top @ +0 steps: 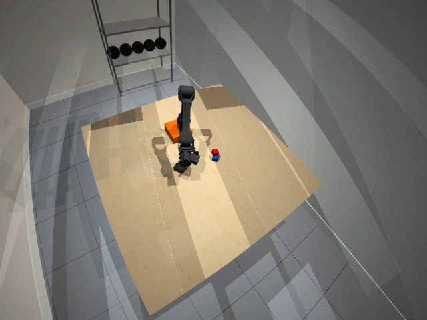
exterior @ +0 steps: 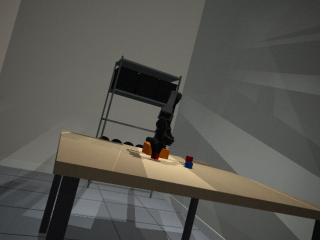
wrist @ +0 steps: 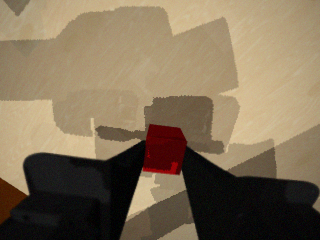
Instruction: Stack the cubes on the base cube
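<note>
One red cube [exterior: 155, 156] [wrist: 165, 150] in gripper [exterior: 155, 153] [wrist: 163, 147], another atop blue cube [top: 215, 158] [exterior: 188, 165]

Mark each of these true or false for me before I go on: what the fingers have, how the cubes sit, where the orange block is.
1. The fingers are closed on a red cube. True.
2. The blue cube sits on top of the other red cube. False: that red cube is on top of the blue one.
3. Both red cubes are on the blue cube. False: only one is.
4. An orange block is on the table. True.
</note>
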`<state>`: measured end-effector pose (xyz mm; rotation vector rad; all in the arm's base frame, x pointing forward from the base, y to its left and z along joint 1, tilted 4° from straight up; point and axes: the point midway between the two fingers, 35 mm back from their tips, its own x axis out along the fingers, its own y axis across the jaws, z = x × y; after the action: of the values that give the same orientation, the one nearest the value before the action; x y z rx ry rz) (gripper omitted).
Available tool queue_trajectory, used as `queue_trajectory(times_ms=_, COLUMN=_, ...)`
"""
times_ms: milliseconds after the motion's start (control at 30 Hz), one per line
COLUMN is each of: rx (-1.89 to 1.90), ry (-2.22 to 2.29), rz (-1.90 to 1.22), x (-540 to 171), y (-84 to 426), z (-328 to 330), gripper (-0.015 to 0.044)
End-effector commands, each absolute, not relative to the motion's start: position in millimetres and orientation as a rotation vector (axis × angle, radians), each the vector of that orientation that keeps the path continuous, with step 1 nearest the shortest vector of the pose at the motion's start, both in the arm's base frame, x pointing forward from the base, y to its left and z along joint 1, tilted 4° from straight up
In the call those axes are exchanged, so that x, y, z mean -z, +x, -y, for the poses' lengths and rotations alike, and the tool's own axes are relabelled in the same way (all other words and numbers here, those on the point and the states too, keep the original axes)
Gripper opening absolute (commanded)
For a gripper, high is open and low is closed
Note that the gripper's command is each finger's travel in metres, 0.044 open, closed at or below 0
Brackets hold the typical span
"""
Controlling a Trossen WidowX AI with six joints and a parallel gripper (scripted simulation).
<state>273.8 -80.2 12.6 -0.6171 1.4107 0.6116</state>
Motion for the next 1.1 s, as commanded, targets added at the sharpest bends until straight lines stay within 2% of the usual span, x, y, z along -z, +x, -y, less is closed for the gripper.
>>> queue_trajectory(times_ms=0, rx=-0.6, ry=-0.626, rz=-1.396, x=-26.8, y=278.5, z=82.3, gripper=0.0105)
queue_trajectory(times_ms=1067, rx=-0.587, ry=-0.612, rz=-1.4, x=-114.0, y=270.8, z=79.7, gripper=0.0105)
